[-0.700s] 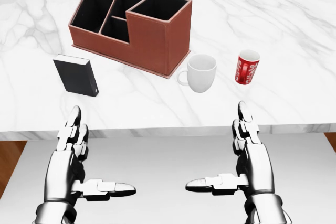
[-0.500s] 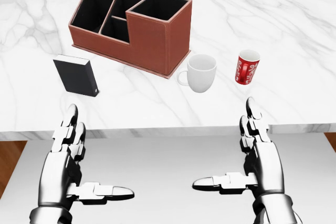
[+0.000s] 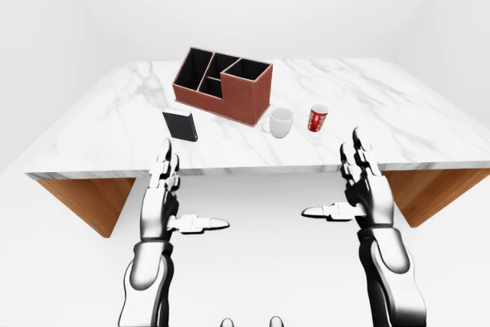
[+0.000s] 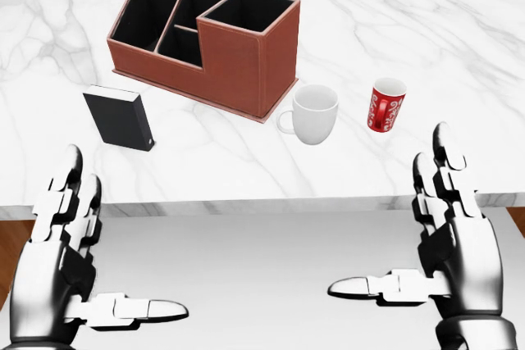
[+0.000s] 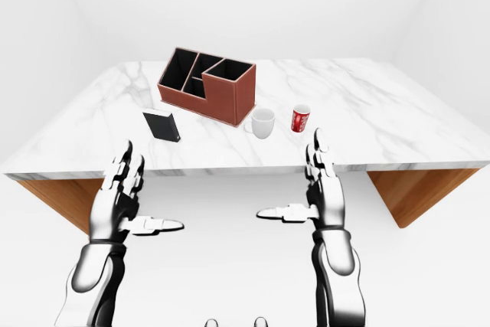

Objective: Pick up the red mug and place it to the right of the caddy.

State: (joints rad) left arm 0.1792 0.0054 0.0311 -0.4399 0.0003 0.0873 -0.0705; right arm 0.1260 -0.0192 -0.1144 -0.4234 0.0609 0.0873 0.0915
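Red mug (image 4: 386,105) stands upright on the bench (image 4: 459,47), right of the caddy (image 4: 205,38), white mug (image 4: 312,114) between. Likely light, rigid, glazed-slippery; grasp around body. Right hand (image 4: 447,235) and left hand (image 4: 66,260) open, empty.

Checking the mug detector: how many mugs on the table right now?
2. The white mug stands just right of the caddy in the head view; the red mug stands further right, apart from it. The caddy's compartments look empty, none seems hidden.
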